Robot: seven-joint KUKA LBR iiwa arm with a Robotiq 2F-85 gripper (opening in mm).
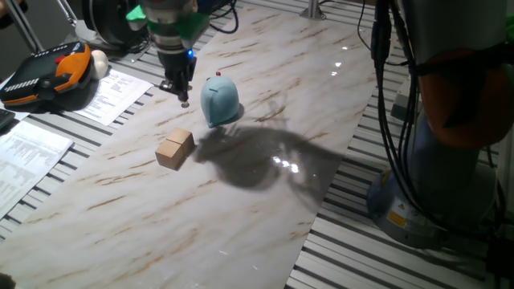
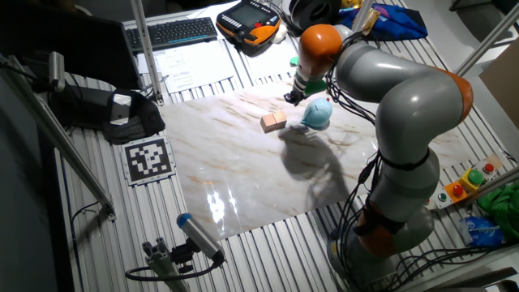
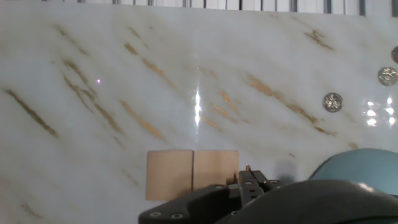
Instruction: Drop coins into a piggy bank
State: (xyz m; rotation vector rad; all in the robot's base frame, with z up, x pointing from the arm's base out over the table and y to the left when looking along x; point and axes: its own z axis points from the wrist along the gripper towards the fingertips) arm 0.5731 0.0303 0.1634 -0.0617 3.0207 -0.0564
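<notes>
1. Piggy bank [image 1: 219, 100] is light blue, smooth and rounded like a dome, with a small red spot on its top; it stands on the table [image 1: 241, 209].
2. Just beside the piggy bank, toward the papers, lie two tan wooden blocks [image 1: 175, 148], square-cut and matte, touching each other side by side.
3. Coins [image 3: 333, 102] are small, flat, round and silvery, and shiny; the hand view shows two whole ones and part of a third at the picture edge, lying flat on the table near the piggy bank and apart from the blocks.
4. The gripper [image 1: 182, 96] is dark and narrow and hangs just beside the piggy bank, above the table; its fingers are closed, but I cannot tell if they hold something.
5. The table has a glossy white marble-like top with thin brown veins, and it reflects the lamps as bright spots.
6. Around the top is a frame of grey ribbed metal profiles.
7. Far from the piggy bank are printed papers [image 1: 32, 144], an orange and black handheld controller [image 1: 48, 72], a keyboard [image 2: 172, 31] and a black-and-white marker tag [image 2: 147, 158].
</notes>
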